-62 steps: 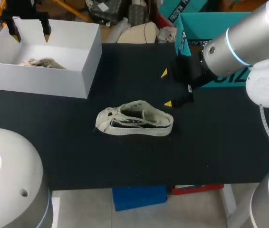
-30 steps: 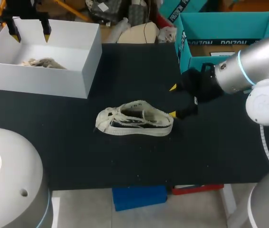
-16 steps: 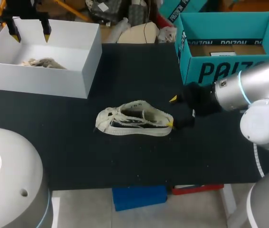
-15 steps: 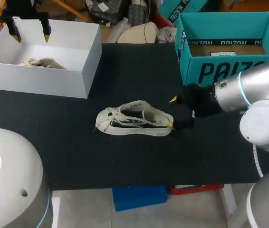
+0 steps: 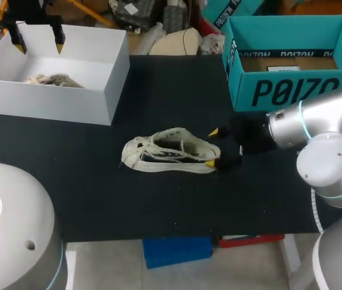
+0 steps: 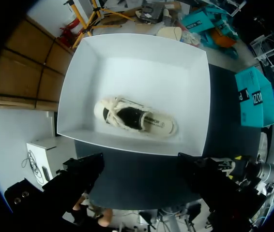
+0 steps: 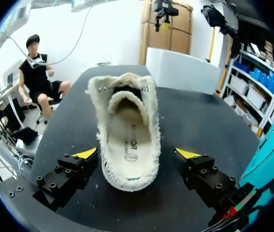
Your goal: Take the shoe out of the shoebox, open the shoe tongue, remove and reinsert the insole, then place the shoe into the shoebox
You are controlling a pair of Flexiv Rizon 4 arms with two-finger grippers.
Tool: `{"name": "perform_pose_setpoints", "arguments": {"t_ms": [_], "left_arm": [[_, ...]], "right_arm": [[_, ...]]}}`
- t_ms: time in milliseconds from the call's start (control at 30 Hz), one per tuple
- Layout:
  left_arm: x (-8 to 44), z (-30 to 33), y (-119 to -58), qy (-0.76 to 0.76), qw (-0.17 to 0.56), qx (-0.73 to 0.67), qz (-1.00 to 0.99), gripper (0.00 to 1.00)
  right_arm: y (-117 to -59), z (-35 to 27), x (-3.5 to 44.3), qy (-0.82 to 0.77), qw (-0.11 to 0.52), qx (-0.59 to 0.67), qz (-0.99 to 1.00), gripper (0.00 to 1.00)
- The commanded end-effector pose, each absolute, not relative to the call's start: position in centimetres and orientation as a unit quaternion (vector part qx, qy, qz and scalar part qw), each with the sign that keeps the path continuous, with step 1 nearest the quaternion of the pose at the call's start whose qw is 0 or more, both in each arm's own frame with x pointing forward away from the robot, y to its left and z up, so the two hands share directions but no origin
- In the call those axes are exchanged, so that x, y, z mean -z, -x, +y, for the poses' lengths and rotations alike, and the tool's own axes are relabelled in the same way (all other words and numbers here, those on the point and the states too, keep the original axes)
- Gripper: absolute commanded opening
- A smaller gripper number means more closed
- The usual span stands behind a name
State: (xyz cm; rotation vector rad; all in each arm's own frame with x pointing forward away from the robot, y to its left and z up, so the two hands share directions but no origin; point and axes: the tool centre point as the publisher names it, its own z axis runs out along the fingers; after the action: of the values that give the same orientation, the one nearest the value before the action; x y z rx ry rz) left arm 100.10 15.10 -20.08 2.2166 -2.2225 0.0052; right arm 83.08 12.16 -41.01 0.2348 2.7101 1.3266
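Note:
A cream low-top shoe [image 5: 171, 151] stands upright on the black table [image 5: 98, 193], toe to the left. My right gripper [image 5: 211, 147] is at its heel, open, one yellow tip on either side. In the right wrist view the shoe [image 7: 127, 140] points away from the gripper [image 7: 137, 153], its heel between the fingers with small gaps on both sides and the insole visible inside. The white shoebox [image 5: 56, 66] stands at the back left with a second cream shoe [image 5: 53, 80] in it. My left gripper [image 5: 38, 37] hangs open above that box [image 6: 132, 87] and shoe [image 6: 136, 121].
An open teal cardboard box [image 5: 286, 66] stands at the back right, just behind my right arm. The white shoebox's front wall [image 7: 185, 72] is just behind and left of the shoe's toe.
My right gripper has come almost straight down, from above the shoe to a straddle over its heel. The shoe and left arm have not moved.

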Motion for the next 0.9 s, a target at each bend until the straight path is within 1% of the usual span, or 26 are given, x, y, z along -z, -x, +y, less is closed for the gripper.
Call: {"name": "perform_pose_setpoints", "arguments": {"t_ms": [33,367,900], "left_arm": [[20.0,15.1,-100.1,-0.707,0.001,-0.001,-0.708,1.0],[20.0,15.1,-100.1,-0.707,0.001,-0.001,-0.708,1.0],[20.0,15.1,-100.1,-0.707,0.001,-0.001,-0.708,1.0]], "right_arm": [[-83.4,13.0,41.9,-0.073,0.05,-0.451,0.888,1.0],[-82.5,14.4,43.1,-0.074,0.038,-0.471,0.878,1.0],[-82.5,14.9,44.5,-0.076,0.029,-0.493,0.866,1.0]]}}
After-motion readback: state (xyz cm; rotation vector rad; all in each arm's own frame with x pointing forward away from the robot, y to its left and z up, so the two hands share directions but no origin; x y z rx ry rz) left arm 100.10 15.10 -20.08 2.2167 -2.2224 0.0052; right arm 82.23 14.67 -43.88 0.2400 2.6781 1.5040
